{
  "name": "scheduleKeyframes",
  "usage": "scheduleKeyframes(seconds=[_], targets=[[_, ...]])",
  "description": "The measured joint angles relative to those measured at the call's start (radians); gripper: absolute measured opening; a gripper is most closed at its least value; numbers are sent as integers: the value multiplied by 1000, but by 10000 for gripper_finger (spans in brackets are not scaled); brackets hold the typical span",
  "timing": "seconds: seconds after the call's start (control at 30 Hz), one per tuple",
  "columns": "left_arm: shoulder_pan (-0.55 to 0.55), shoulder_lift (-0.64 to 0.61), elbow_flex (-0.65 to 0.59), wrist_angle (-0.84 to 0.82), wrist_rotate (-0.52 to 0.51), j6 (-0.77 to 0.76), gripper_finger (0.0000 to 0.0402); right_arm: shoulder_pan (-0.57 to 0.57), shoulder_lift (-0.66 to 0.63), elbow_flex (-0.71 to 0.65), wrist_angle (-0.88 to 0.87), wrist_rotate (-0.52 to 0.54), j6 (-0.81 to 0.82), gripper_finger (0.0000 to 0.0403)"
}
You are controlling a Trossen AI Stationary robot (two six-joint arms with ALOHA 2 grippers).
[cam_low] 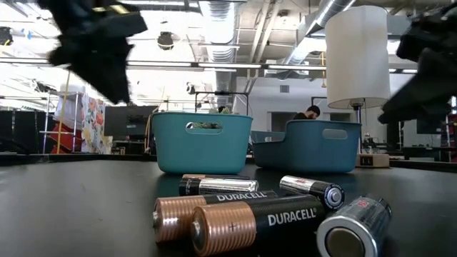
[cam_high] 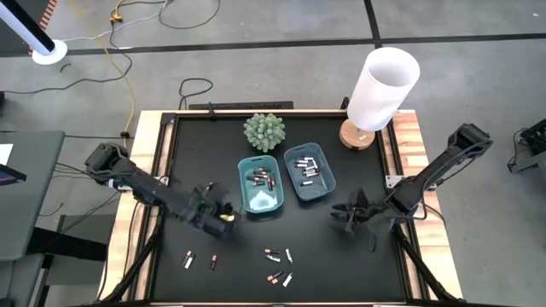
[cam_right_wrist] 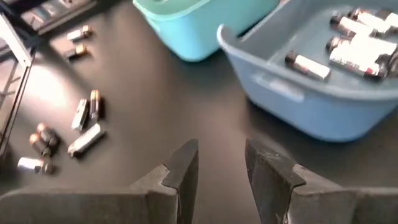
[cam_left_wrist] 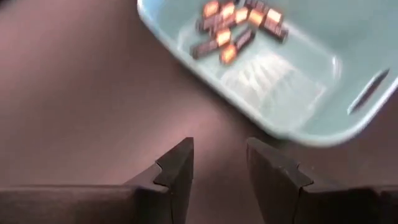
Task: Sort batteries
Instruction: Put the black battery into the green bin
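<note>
two dark arms pause over a black table point(cam_high: 183, 153) mid-way through a battery sort, both grippers parted and empty. the left gripper point(cam_high: 220, 213) hangs just beside the near corner of the left teal tray point(cam_high: 261, 203), fingers point(cam_left_wrist: 177, 168) spread with nothing between them; that tray already carries a cluster of dark, copper-ended batteries point(cam_high: 263, 177) at its far end. the right gripper point(cam_high: 345, 213) waits on the other side of the trays, near the right tray point(cam_high: 320, 189), which holds silvery-white batteries point(cam_high: 307, 168); its fingers point(cam_right_wrist: 186, 165) also stand apart around bare tabletop. unsorted batteries point(cam_high: 279, 266) lie loose on the table nearer the front edge than the left tray, a second small pair point(cam_high: 200, 260) off toward the left arm's side. the step in hand looks like the gap between a drop and the next pick. the next move likely calls for the left gripper to swing away from the left tray toward the loose cells, line its jaws across one thin cylinder, and close without rolling its neighbours. a potted plant point(cam_high: 264, 130) and a white lamp point(cam_high: 382, 85) stand beyond the trays.
</note>
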Motion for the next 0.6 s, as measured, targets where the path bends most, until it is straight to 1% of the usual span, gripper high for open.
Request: scheduleKeyframes(seconds=[0.07, 0.23, 0.37, 0.53, 0.6], targets=[[-50, 0, -24, -10, 11, -106, 141, 33, 1, 0, -33, 0, 41, 150], [-172, 4, -40, -47, 89, -362, 141, 101, 9, 0, -125, -1, 144, 150], [-254, 12, -40, -57, 145, -518, 141, 141, 9, 0, -157, -1, 190, 150], [-325, 45, -41, -66, 252, -680, 141, 195, 9, 0, -161, -1, 203, 150], [-345, 66, -41, -69, 312, -732, 141, 217, 9, 0, -161, -1, 204, 150]])
